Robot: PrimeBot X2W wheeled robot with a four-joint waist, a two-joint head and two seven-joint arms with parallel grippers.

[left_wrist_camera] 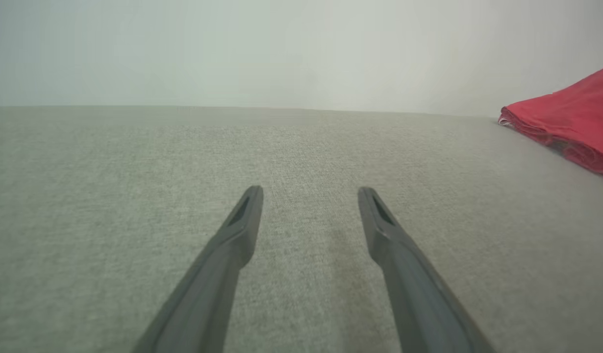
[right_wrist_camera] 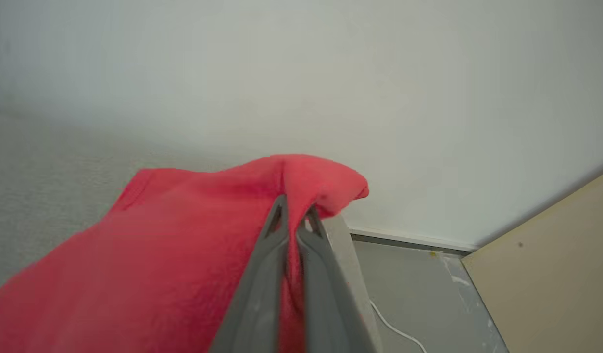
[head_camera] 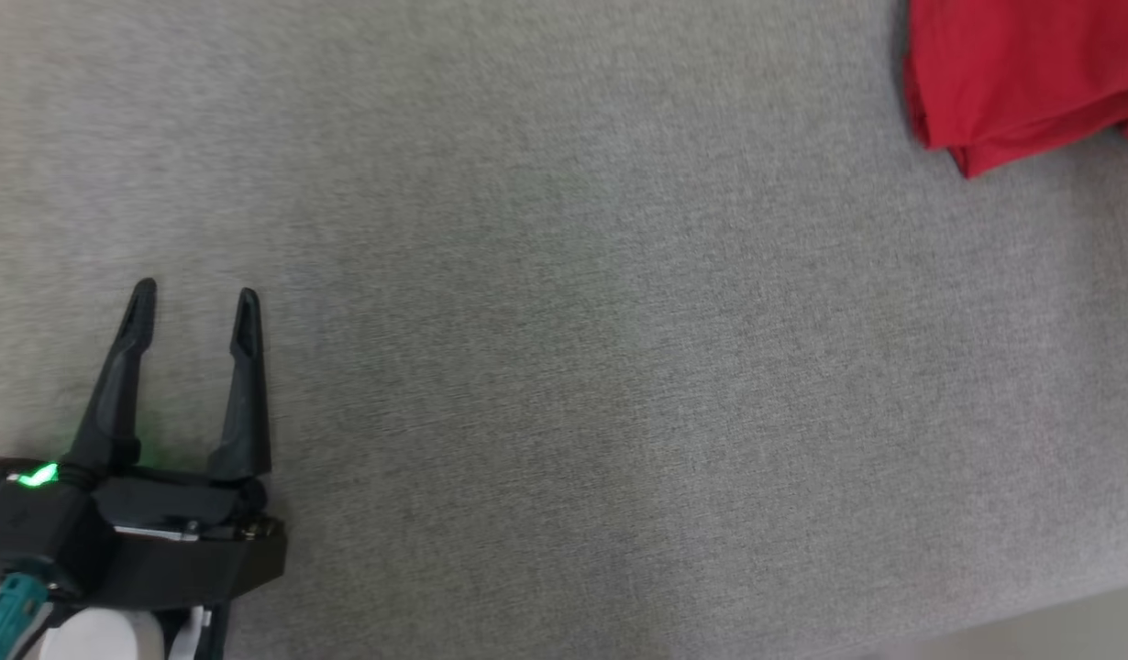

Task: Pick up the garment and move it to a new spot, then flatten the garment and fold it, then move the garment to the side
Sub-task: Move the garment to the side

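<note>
Pinching garment (right_wrist_camera: 159, 255), right pincer (right_wrist_camera: 294, 212), left pincer (head_camera: 196, 293) spread

grey fabric surface (head_camera: 564, 367); white cable (right_wrist_camera: 394, 329) on floor (right_wrist_camera: 419, 274).

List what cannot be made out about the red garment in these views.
1. Head view: the garment is cut off by the top and right edges, so its whole outline is unknown.
2. Left wrist view: the right edge cuts it off; its layers are too blurred to count.
3. Right wrist view: cloth bunched around the shut right gripper hides how much is pinched.
</note>
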